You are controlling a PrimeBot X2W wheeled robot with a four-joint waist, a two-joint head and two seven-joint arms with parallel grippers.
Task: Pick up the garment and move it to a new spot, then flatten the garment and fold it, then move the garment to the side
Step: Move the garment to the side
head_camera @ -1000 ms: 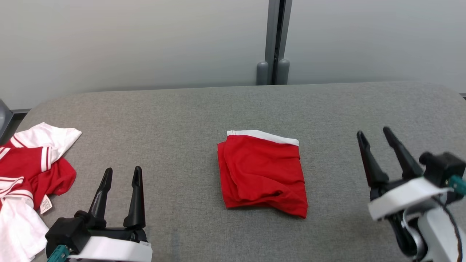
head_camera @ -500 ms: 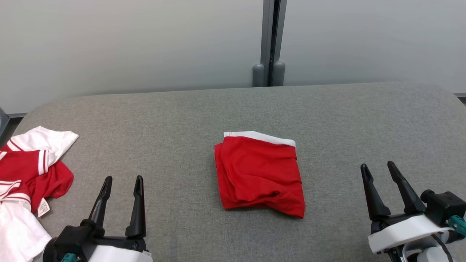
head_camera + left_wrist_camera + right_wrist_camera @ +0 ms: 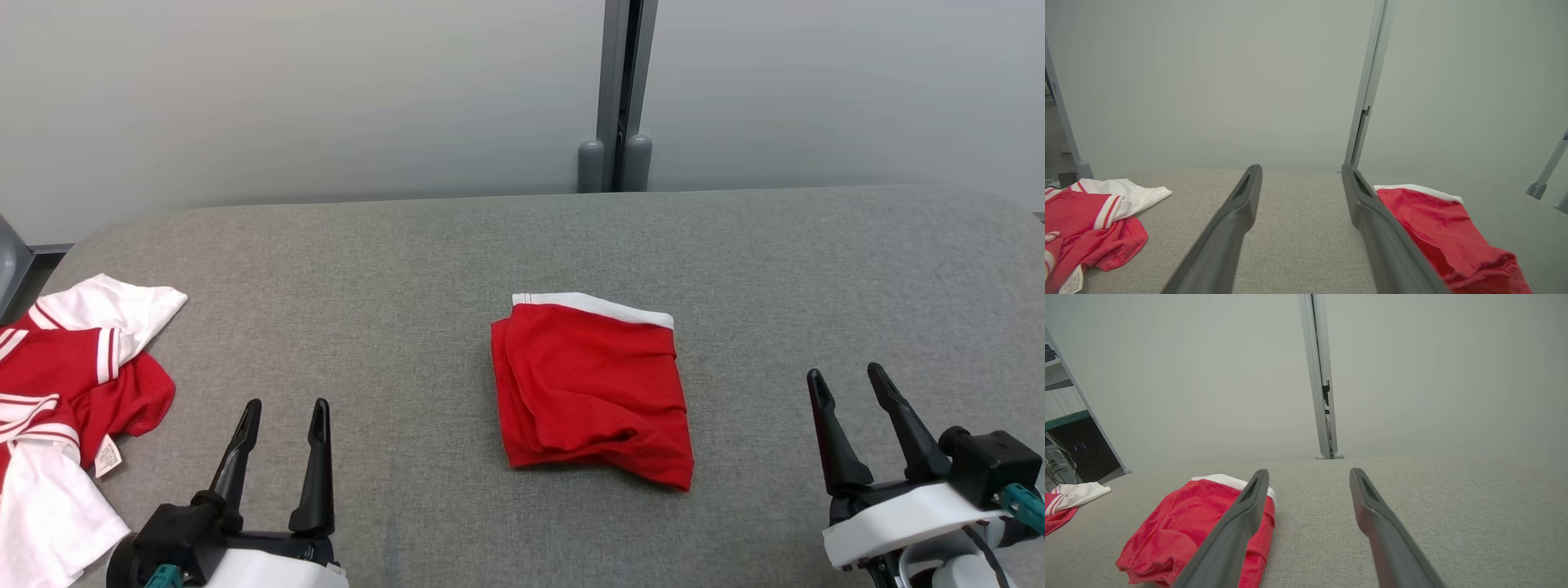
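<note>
Red garment [image 3: 589, 390] lies folded at the centre of the grey table [image 3: 408, 269], left gripper [image 3: 286, 406] and right gripper [image 3: 845, 373] both spread wide, empty, flanking it well apart; folding looks done, the move aside apparently remains.

Crumpled red-and-white shirt [image 3: 73, 367] on grey table [image 3: 367, 269]

No word, brand, number or sign can be read anywhere here. A small white tag [image 3: 107, 456] hangs from the red-and-white clothing [image 3: 77, 380] at the near left. Any print on it is too small and blurred to make out.
</note>
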